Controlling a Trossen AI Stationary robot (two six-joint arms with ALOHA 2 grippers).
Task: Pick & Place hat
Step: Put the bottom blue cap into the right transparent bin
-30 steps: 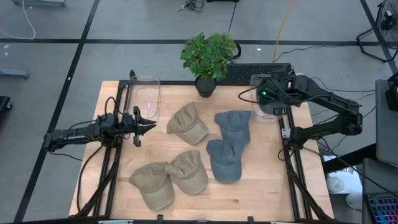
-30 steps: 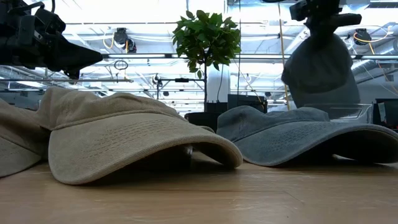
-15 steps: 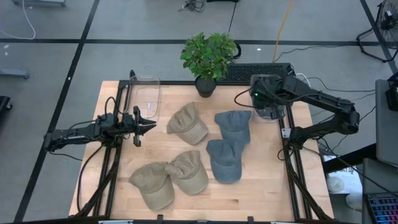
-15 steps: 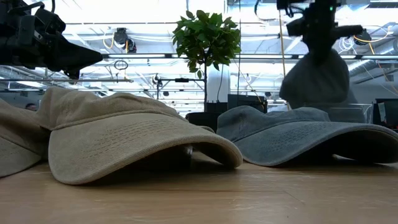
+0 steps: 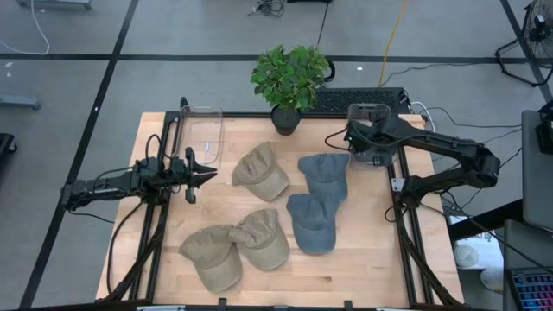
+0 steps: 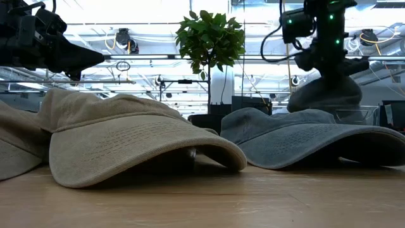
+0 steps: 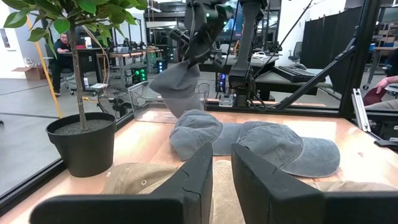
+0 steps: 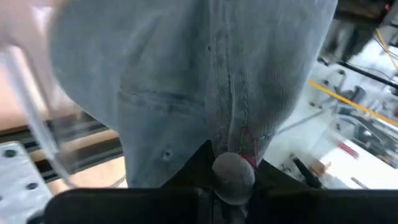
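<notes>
My right gripper (image 5: 363, 145) is over the clear bin (image 5: 370, 112) at the table's far right, shut on a grey-blue hat (image 6: 326, 95) that hangs bunched below it. The left wrist view also shows this hat (image 7: 177, 84). Two more grey-blue hats (image 5: 324, 173) (image 5: 313, 222) and three tan hats (image 5: 259, 170) (image 5: 263, 238) (image 5: 212, 257) lie flat on the wooden table. My left gripper (image 5: 203, 173) waits level at the table's left side, open, touching nothing. My right gripper pinches a gathered fold of the hat's crown cloth (image 8: 239, 140) between its two fingers, coming from above and slanting down. The hat hangs bunched below the fingers (image 6: 329, 66). Whether its lower end rests in the bin, I cannot tell.
A second clear bin (image 5: 205, 134) stands at the far left of the table. A potted plant (image 5: 289, 78) stands at the middle of the far edge. Black frame rails run along the table's left and right sides.
My right gripper has gone down toward the clear bin at the far right and tipped further downward, carrying the grey-blue hat. The hat has sunk with it and now hangs lower, behind the blue hats in the low view.
</notes>
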